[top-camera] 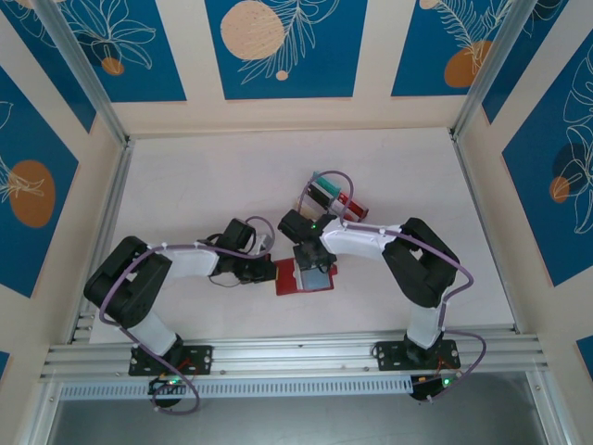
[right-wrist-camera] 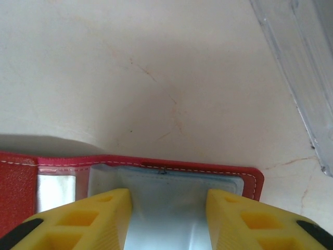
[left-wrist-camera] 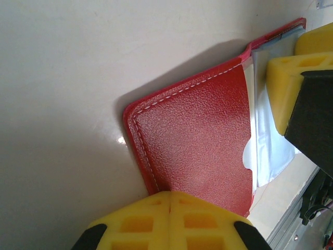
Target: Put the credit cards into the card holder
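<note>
Card holder lies open near the bench front edge, left gripper jaws pinched shut on its flap. Right gripper jaws straddle its clear plastic sleeve (gripping? can't tell). Credit cards wait in the rack.

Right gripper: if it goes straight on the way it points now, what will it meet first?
Probably the clear plastic sleeve between its fingers, part of the card holder; past that red rim lies bare table. Depth is hard to judge.
</note>
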Available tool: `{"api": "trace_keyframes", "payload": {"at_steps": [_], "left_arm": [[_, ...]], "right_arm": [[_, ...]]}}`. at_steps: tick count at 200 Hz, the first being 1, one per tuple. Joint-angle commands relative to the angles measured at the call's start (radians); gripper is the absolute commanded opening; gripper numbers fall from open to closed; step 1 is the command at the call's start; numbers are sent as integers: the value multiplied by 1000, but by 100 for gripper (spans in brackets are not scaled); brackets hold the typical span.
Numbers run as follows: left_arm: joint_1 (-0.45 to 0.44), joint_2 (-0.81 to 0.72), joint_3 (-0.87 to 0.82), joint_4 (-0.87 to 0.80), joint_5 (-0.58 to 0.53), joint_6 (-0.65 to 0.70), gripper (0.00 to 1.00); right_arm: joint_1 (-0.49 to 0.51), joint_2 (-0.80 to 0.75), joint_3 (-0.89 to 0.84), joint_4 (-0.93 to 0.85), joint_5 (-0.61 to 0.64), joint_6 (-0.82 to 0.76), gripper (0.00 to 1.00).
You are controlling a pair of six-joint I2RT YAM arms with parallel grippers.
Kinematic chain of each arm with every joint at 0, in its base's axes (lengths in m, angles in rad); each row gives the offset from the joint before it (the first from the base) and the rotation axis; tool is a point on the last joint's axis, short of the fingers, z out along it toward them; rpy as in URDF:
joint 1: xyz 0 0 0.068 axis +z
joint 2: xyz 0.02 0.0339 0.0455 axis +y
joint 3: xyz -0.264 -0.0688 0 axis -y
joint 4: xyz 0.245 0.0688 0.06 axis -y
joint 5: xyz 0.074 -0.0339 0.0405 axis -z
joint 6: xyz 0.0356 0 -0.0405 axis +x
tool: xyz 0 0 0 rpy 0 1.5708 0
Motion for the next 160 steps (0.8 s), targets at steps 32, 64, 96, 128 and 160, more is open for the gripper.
{"api": "trace_keyframes", "payload": {"at_steps": [32, 64, 96, 128, 160], "left_arm": [[-12, 75, -19, -17, -81, 15, 0], [-11, 82, -24, -10, -81, 13, 0], [-18, 88, -27, -1, -83, 7, 0], [-29, 96, -34, 22, -86, -9, 0], [-44, 100, -42, 48, -89, -32, 0]], "right_arm": [[-25, 49, -67, -1, -100, 26, 31], [-19, 20, -52, -16, -77, 20, 21], [4, 11, -3, -60, -23, 7, 2], [32, 20, 55, -92, -17, -4, 0], [25, 20, 67, -52, -146, -12, 16]]}}
